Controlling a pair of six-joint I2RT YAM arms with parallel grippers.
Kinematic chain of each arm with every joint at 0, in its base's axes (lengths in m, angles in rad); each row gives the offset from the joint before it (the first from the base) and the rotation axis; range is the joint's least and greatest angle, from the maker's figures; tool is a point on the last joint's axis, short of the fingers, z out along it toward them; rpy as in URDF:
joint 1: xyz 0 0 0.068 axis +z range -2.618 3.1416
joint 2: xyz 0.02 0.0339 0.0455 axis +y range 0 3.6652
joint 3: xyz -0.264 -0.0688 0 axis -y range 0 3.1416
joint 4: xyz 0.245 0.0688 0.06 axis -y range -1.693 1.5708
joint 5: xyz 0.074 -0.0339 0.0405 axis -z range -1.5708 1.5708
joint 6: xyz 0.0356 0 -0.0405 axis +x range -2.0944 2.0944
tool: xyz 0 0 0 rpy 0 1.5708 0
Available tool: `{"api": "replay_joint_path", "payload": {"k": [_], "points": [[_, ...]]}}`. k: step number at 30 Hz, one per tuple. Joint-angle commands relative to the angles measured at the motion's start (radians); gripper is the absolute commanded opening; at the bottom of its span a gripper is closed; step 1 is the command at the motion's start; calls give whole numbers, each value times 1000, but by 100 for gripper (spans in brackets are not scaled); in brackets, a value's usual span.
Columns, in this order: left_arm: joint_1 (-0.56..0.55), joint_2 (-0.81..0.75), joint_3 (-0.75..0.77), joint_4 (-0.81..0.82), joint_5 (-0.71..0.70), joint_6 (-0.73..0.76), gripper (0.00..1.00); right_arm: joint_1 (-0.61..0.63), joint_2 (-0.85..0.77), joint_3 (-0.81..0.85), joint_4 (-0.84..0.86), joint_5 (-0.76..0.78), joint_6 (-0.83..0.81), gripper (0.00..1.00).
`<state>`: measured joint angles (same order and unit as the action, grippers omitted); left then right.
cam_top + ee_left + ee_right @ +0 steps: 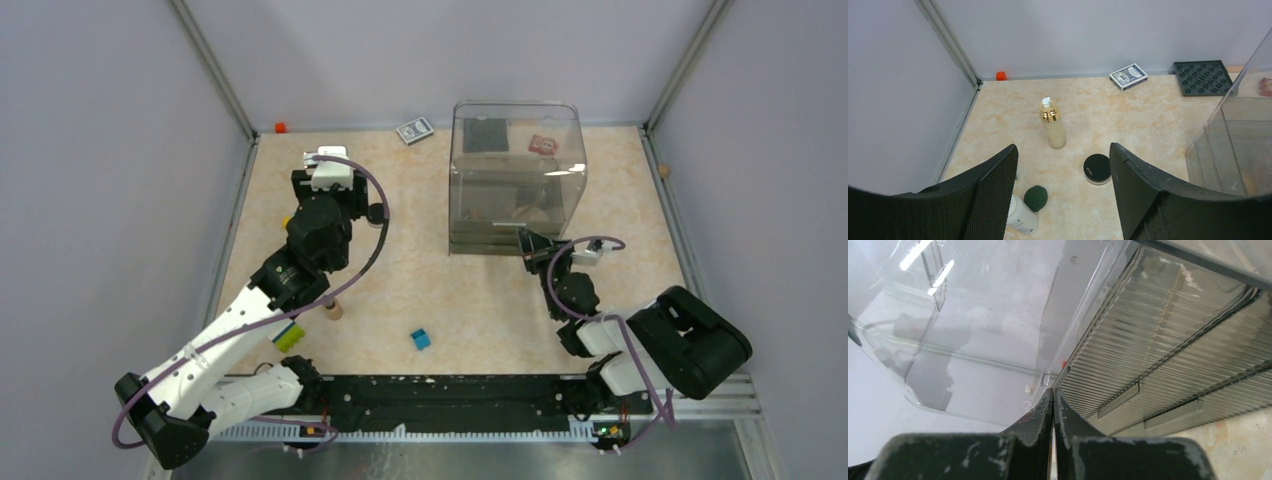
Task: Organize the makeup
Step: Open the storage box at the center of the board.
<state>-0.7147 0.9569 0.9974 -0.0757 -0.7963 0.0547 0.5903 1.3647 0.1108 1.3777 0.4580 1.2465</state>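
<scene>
My left gripper (1063,147) hangs spread and empty, its fingers (993,195) mesh-textured, left of the clear acrylic organiser (1233,145). Also left of the organiser, on the marbled counter (1148,115), the cylindrical gold-capped clear bottle (1053,125) stands upright, and the glossy black round compact (1097,167) lies flat, nearer the organiser. My right gripper (1053,392) is pressed together at the organiser's ribbed drawers

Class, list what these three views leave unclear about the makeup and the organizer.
- Left wrist view: white bottle mostly behind the left gripper's finger.
- Top view: gold-capped bottle hidden under the left arm, black compact partly behind its cable.
- Top view: clear organizer's contents blurred by reflections.
- Right wrist view: whether the shut right gripper pinches anything; too close.
</scene>
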Motion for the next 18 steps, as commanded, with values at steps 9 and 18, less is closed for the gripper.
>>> {"api": "replay_joint_path", "payload": {"k": [9, 18], "points": [[8, -18, -4, 20, 20, -13, 73, -14, -9, 5, 341, -11, -76, 0], [14, -16, -5, 18, 27, -17, 73, -13, -81, 25, 323, -27, -170, 0]]}}
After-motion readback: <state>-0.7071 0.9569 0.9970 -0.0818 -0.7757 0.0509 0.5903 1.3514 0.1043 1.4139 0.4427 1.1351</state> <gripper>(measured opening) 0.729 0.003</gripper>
